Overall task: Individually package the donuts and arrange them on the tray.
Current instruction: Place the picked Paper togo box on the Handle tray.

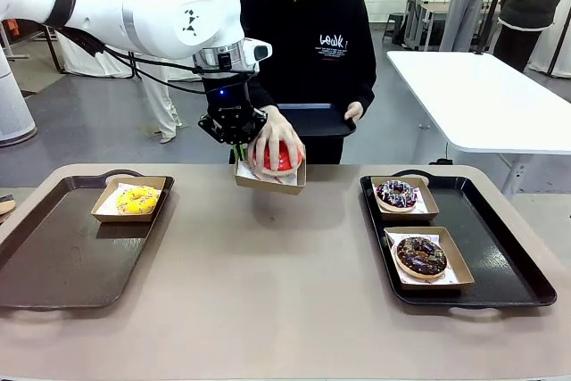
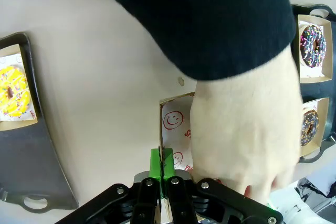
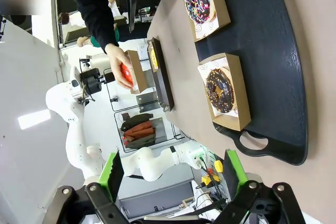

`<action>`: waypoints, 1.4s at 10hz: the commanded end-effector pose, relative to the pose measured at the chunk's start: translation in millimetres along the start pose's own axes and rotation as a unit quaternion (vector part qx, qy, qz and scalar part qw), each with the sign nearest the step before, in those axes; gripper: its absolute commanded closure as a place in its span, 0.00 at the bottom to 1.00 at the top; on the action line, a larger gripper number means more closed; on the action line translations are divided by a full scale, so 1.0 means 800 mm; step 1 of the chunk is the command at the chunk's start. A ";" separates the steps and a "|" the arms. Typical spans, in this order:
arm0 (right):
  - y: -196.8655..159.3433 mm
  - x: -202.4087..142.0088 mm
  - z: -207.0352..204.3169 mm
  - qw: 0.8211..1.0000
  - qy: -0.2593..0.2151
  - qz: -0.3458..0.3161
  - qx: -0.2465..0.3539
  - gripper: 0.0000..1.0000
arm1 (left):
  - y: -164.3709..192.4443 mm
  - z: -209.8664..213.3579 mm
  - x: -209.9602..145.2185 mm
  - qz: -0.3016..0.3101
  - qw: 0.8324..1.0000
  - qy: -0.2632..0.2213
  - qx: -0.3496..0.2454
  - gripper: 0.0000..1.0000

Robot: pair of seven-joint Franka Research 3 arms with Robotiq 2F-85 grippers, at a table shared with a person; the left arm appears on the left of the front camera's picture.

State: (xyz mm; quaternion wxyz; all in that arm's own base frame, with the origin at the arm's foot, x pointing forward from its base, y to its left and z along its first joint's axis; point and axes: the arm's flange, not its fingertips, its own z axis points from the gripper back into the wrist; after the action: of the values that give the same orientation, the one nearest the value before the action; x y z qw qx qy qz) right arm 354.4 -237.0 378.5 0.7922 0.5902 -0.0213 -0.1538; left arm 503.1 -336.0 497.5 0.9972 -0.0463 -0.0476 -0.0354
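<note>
The red-glazed donut point(image 1: 282, 157) sits at upper centre of the front view, pressed by the person's hand point(image 1: 275, 142) into a cardboard box point(image 1: 269, 176) lifted above the table point(image 1: 268, 292). The left gripper point(image 1: 237, 151) has its jaws pinched on that box's left wall. 3 donuts look finished: the yellow donut point(image 1: 137, 199) boxed on the left tray point(image 1: 53, 265), the sprinkled donut point(image 1: 397, 193) and the chocolate donut point(image 1: 421, 256) boxed on the right tray point(image 1: 508, 265). Only this 4th box seems left to place. The right gripper point(image 3: 173, 174) hangs with jaws apart.
</note>
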 end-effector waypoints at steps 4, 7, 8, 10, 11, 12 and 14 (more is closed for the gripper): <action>0.002 -0.001 0.003 1.000 0.002 -0.006 0.005 0.00 | 0.002 -0.002 -0.002 -0.003 1.000 -0.002 0.000 1.00; 0.002 -0.001 0.003 1.000 0.002 -0.006 0.005 0.00 | 0.002 -0.002 -0.002 -0.003 1.000 -0.002 0.000 1.00; 0.002 -0.001 0.003 1.000 0.002 -0.006 0.005 0.00 | 0.002 -0.002 -0.002 -0.003 1.000 -0.002 0.000 1.00; 0.002 -0.001 0.003 1.000 0.002 -0.006 0.005 0.00 | 0.002 -0.002 -0.002 -0.003 1.000 -0.002 0.000 1.00; 0.002 -0.001 0.003 1.000 0.002 -0.006 0.005 0.00 | 0.002 -0.002 -0.002 -0.003 1.000 -0.002 0.000 1.00; 0.002 -0.001 0.003 1.000 0.002 -0.006 0.005 0.00 | 0.002 -0.002 -0.002 -0.003 1.000 -0.002 0.000 1.00; 0.002 -0.001 0.003 1.000 0.002 -0.006 0.005 0.00 | 0.002 -0.002 -0.002 -0.003 1.000 -0.002 0.000 1.00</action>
State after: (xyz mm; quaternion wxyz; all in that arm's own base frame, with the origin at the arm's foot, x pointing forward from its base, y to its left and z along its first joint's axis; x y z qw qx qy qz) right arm 354.3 -237.1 378.5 0.7922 0.5902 -0.0213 -0.1538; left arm 503.0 -336.1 497.3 0.9972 -0.0462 -0.0475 -0.0355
